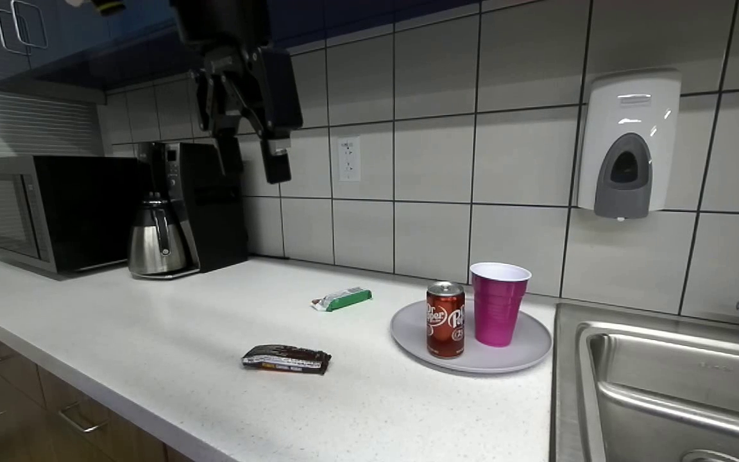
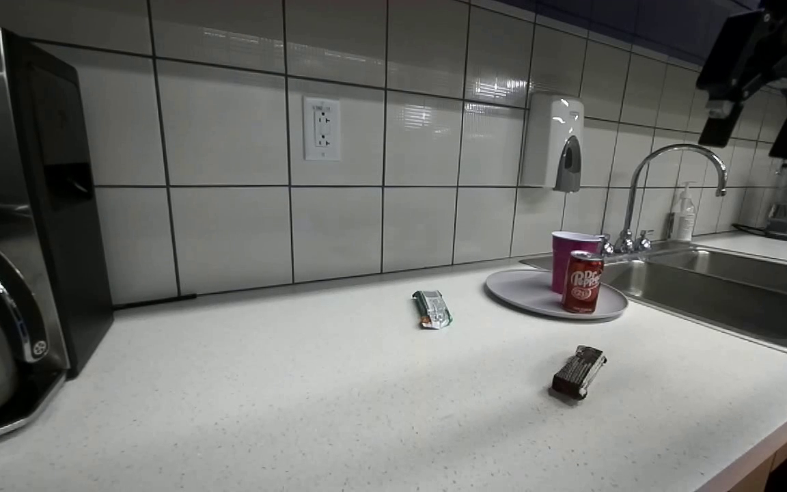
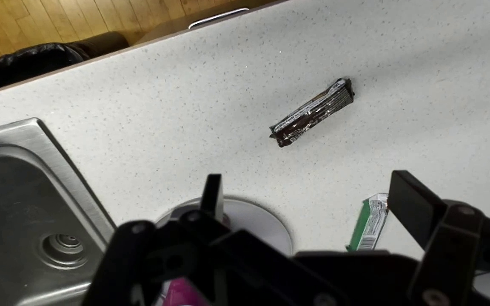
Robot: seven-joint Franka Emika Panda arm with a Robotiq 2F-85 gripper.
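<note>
My gripper [image 1: 254, 160] hangs open high above the white counter, with nothing between its fingers; its wide-spread fingertips [image 3: 213, 189] also show in the wrist view. Below lies a bar in a dark brown wrapper [image 1: 286, 359], which the wrist view shows ahead of the jaws [image 3: 313, 112]. Closer to the tiled wall is a green and white wrapped bar [image 1: 342, 299], partly covered by a finger in the wrist view [image 3: 369, 223]. On a grey plate [image 1: 408, 327] stand a red Dr Pepper can [image 1: 445, 321] and a magenta cup [image 1: 499, 308], both upright. The fingers mostly hide these two in the wrist view.
A steel sink [image 1: 696, 378] with a curved faucet [image 2: 639, 164] adjoins the plate's side of the counter. Toward the opposite end stand a coffee maker [image 1: 215, 205] with its steel carafe [image 1: 154, 240] and a microwave [image 1: 81, 212]. A soap dispenser [image 1: 629, 141] is mounted on the wall.
</note>
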